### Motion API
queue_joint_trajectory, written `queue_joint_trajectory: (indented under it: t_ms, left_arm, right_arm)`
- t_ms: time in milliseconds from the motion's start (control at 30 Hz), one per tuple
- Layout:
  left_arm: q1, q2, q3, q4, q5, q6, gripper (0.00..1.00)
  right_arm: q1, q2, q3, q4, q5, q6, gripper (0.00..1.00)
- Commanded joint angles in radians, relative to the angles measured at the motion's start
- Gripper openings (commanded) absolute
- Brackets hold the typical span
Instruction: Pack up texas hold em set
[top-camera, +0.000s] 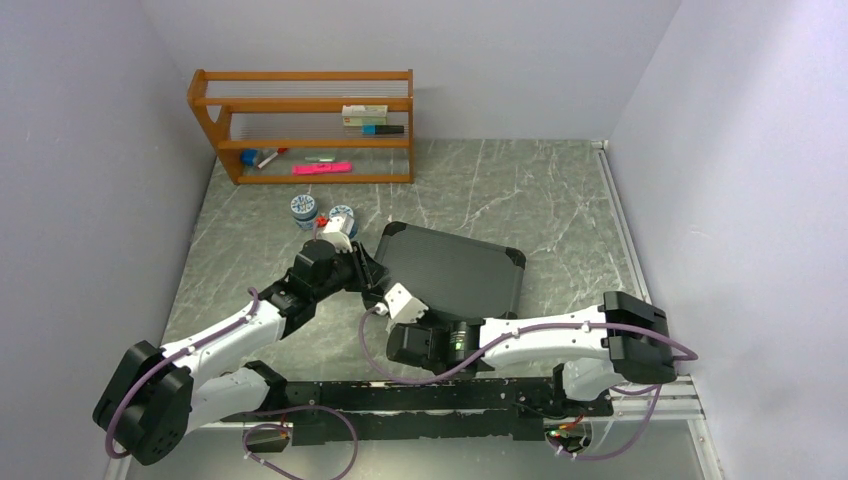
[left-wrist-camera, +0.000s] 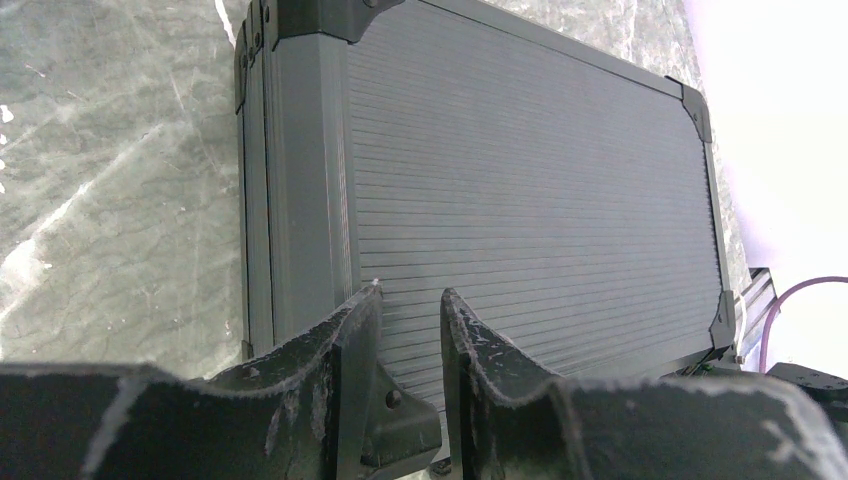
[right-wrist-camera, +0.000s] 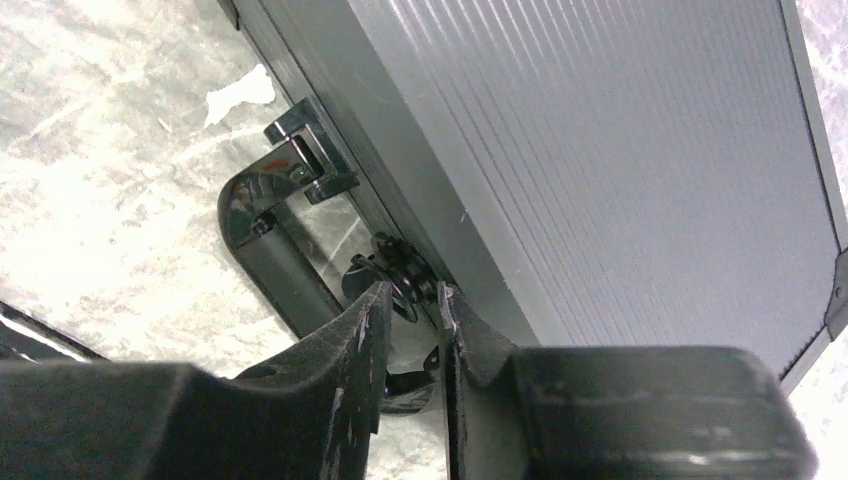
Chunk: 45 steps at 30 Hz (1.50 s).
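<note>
Marble table (top-camera: 560, 190), briefcase (top-camera: 450, 268) lying closed at centre, both arms at its 8 o'clock corner.
Overhead: no loose chips or cards show, so filling looks done and latching probably remains. Left wrist: left gripper (left-wrist-camera: 410, 300) part open, empty, over the ribbed lid. Right wrist: right gripper (right-wrist-camera: 412, 295) narrowed at the latch (right-wrist-camera: 395, 272), handle (right-wrist-camera: 262, 250) at 9 o'clock; I cannot tell whether it pinches.

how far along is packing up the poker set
Done: the briefcase is closed, nothing of the set loose outside it. In hand: the right gripper sits at a latch beside the handle; the left gripper, part open, is at the lid's edge. Left: securing that latch, it seems.
</note>
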Motion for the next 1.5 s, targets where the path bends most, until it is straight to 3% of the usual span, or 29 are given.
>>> queue_joint_trajectory:
  t_ms: [0, 233, 467, 900, 1033, 1267, 1467]
  left_arm:
    - [0.007, 0.054, -0.054, -0.277, -0.038, 0.040, 0.37]
    - [0.007, 0.033, -0.050, -0.311, -0.081, 0.046, 0.38]
    - [0.008, 0.043, -0.022, -0.300, -0.073, 0.052, 0.39]
    - [0.007, 0.078, -0.003, -0.291, -0.038, 0.063, 0.40]
    - [0.008, 0.086, -0.001, -0.294, -0.041, 0.067, 0.41]
    - [0.007, 0.097, 0.007, -0.305, -0.041, 0.062, 0.40]
    - [0.007, 0.102, 0.008, -0.313, -0.055, 0.049, 0.40]
  right_arm:
    - [-0.051, -0.016, 0.054, -0.041, 0.090, 0.069, 0.26]
    - [-0.065, 0.002, 0.074, -0.070, 0.095, 0.121, 0.18]
    - [-0.082, -0.114, 0.064, -0.016, 0.018, 0.108, 0.10]
    - [-0.118, -0.307, -0.132, 0.084, -0.353, 0.153, 0.15]
    - [-0.153, -0.303, -0.164, 0.155, -0.436, 0.125, 0.16]
    - [-0.209, -0.207, -0.148, 0.197, -0.445, 0.081, 0.16]
    - [-0.242, -0.135, -0.140, 0.194, -0.340, 0.088, 0.15]
